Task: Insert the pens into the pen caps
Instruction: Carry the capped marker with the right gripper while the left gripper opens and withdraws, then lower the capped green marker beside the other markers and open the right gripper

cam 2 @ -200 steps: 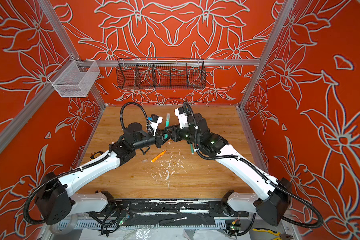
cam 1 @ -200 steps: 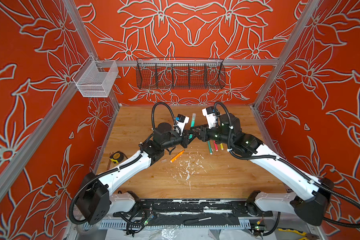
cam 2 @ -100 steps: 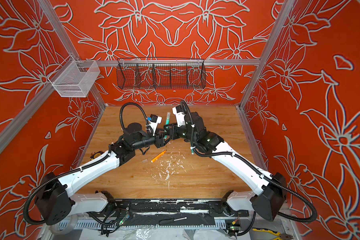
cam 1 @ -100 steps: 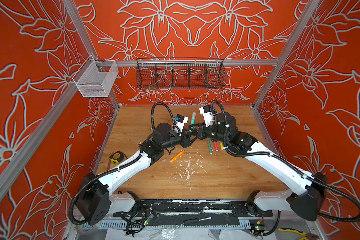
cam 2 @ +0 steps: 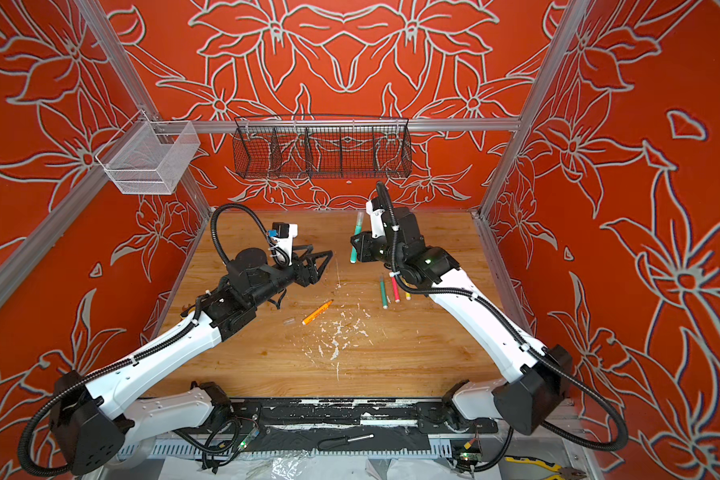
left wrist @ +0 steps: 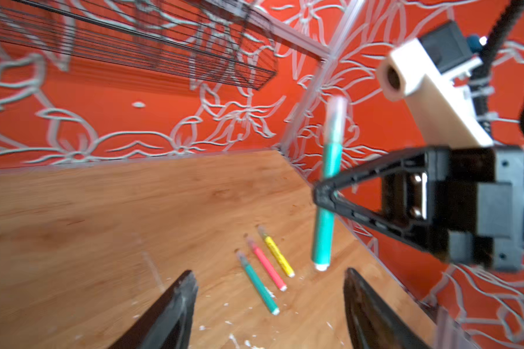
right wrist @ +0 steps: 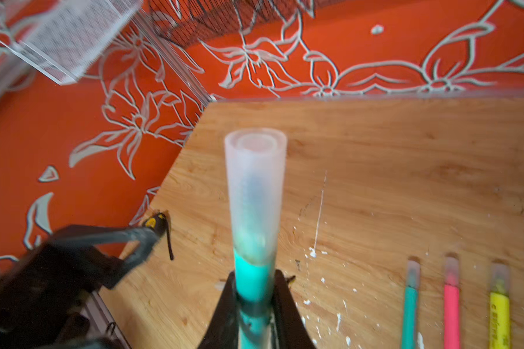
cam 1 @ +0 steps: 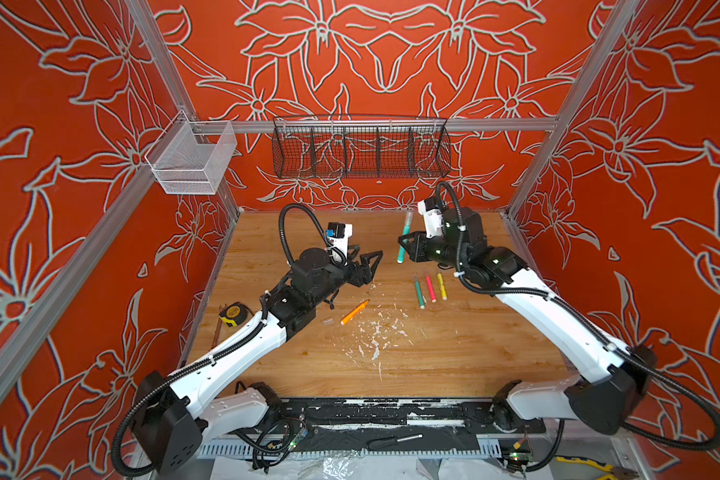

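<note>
- the right gripper, right of centre in both top views, is clamped on a teal pen. the pen stands nearly upright above the wooden table, white butt end down.
- a clear cap sits over the upper end of that pen. in the right wrist view it covers the tip and meets the teal barrel just above the jaws.
- the left gripper, just left of centre, has its jaws spread wide with nothing between them. it is near the held pen but apart from it.
- three pens lie side by side on the table, to the lower right of the held one: a second teal pen, a pink pen and a yellow pen. each wears a fitted cap on its far end.
- an orange pen lies slanted at the centre of the table, below the left gripper, its tip bare.
- a loose cap lies just beside the orange pen's lower-left end, not touching it.
- a tape measure sits at the table's left edge.
</note>
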Controlling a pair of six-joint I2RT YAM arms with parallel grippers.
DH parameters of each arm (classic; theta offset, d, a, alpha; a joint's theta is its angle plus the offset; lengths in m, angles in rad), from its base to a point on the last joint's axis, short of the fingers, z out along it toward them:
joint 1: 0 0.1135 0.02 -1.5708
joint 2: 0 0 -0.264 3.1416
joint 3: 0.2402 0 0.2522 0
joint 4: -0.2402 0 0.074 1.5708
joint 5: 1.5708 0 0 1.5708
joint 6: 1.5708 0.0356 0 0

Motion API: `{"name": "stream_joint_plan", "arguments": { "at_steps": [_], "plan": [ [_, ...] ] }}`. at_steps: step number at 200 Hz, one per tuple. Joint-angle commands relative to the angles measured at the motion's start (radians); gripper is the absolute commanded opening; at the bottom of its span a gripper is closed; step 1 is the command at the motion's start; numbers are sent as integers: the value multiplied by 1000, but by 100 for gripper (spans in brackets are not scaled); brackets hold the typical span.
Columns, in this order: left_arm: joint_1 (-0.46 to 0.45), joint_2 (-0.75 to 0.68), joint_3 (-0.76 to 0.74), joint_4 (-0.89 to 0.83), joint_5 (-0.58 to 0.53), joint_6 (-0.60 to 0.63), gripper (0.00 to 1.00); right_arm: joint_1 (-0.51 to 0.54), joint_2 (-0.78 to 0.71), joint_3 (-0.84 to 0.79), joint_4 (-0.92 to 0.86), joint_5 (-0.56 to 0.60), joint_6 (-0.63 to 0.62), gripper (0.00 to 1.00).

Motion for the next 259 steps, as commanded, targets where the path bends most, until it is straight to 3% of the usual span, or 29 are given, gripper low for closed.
{"name": "stream_joint_plan", "arguments": {
  "at_steps": [1,27,55,118,165,259],
  "plan": [
    [5,-24,27,-117,-311,-38,76,-19,123,35,-219,-12,-76,0],
    [9,-39,25,-121,-329,-44,76,-44,260,87,-334,31,-123,0],
    [10,-39,21,-118,-332,-35,77,-66,413,135,-400,-12,-126,0],
    [12,-36,22,-122,-318,-36,76,-87,631,195,-420,-8,-89,0],
    [12,-25,24,-124,-315,-40,76,-100,668,159,-379,-11,-61,0],
    [12,-20,27,-130,-313,-42,76,-104,684,130,-350,7,-24,17]
  ]
}}
